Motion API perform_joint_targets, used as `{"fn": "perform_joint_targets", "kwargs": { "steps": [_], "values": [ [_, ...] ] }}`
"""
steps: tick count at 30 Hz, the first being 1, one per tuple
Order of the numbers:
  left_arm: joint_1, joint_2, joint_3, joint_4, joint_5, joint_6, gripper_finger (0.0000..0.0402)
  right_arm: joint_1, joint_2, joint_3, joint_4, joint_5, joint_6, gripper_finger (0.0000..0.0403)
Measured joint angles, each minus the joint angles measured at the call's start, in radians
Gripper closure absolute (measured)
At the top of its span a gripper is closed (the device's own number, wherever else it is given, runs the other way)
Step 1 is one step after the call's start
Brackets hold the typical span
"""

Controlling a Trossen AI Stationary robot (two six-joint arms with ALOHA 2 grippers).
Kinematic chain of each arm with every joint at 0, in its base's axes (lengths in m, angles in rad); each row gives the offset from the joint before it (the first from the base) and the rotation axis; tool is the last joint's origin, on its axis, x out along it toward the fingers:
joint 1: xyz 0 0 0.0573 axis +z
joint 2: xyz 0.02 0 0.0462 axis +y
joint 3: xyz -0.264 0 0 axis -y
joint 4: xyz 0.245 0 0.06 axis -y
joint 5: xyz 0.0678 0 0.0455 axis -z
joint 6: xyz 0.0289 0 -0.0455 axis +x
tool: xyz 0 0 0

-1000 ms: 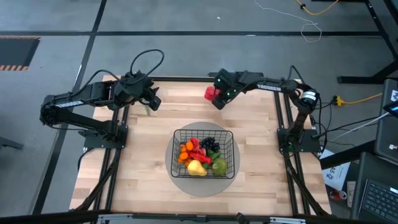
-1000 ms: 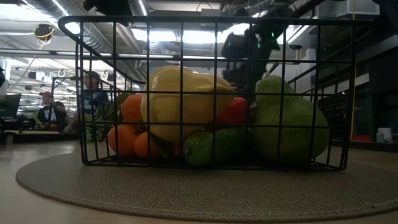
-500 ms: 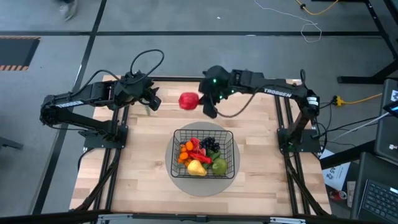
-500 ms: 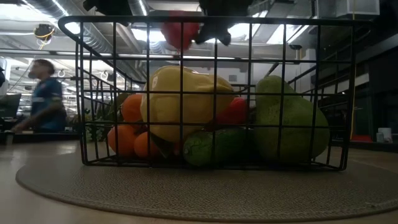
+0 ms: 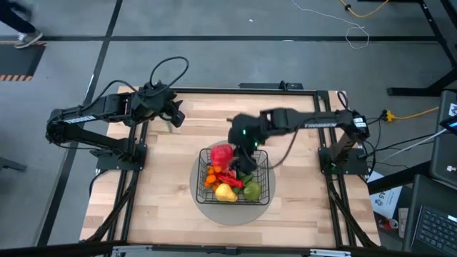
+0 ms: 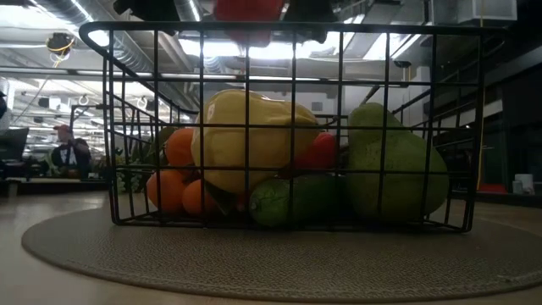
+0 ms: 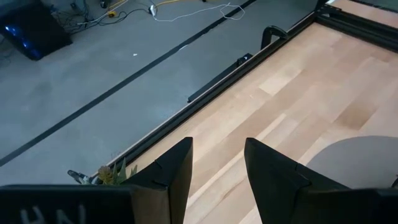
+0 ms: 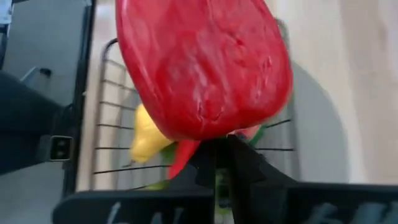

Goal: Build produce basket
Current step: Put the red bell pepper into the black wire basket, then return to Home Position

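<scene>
Wood table [image 5: 164,193]: right pincer [image 5: 232,153] grips red pepper [image 5: 221,153] over basket [image 5: 263,191]; left pincer [image 7: 217,168] parted, empty.

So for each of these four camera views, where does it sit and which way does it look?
High view: above the table, looking straight down; both arms show, right tool holding the pepper over the basket.
Low view: at table height, level through the basket into the room; pepper at top.
Left wrist: at the table's far left edge, past its open tool, over bare wood.
Right wrist: down on pepper and basket.
Three views share the pepper.
</scene>
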Motion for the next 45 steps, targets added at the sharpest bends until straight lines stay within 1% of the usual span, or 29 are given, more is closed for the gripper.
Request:
{"fn": "perform_joint_targets", "kwargs": {
  "steps": [2, 5, 9, 14, 17, 19, 23, 27, 34, 40, 45],
  "values": [
    [0.000, 0.000, 0.000, 0.000, 0.000, 0.026, 0.0260, 0.047, 0.000, 0.000, 0.001, 0.031, 0.056, 0.0396],
    [0.000, 0.000, 0.000, -0.003, 0.000, 0.078, 0.0260, 0.118, 0.000, 0.000, 0.001, 0.121, 0.142, 0.0393],
    [0.000, 0.000, 0.000, -0.003, 0.004, 0.064, 0.0260, 0.210, 0.000, 0.000, 0.003, 0.283, 0.313, 0.0397],
    [0.000, 0.000, 0.000, -0.003, 0.092, 0.045, 0.0260, 0.288, 0.000, 0.000, 0.003, 0.483, 0.529, 0.0397],
    [0.000, 0.000, 0.000, -0.003, 0.134, 0.047, 0.0260, 0.316, 0.000, 0.000, -0.013, 0.547, 0.647, 0.0397],
    [0.000, 0.000, 0.000, -0.003, 0.136, 0.047, 0.0260, 0.328, 0.000, 0.000, -0.068, 0.545, 0.711, 0.0397],
    [-0.001, 0.000, 0.000, -0.004, 0.144, 0.039, 0.0260, 0.333, 0.000, 0.000, -0.215, 0.467, 0.818, 0.0397],
    [-0.004, 0.000, 0.000, -0.004, 0.185, 0.002, 0.0260, 0.333, 0.000, 0.000, -0.299, 0.479, 0.881, 0.0389],
    [-0.031, 0.007, 0.000, -0.004, 0.187, -0.007, 0.0260, 0.335, 0.000, 0.000, -0.321, 0.414, 0.997, 0.0346],
    [-0.055, 0.011, -0.002, -0.005, 0.187, -0.022, 0.0260, 0.349, 0.000, 0.000, -0.379, 0.353, 0.995, 0.0311],
    [-0.077, 0.012, -0.002, -0.006, 0.187, -0.040, 0.0260, 0.360, 0.000, 0.000, -0.385, 0.351, 0.998, 0.0270]
  ]
}}
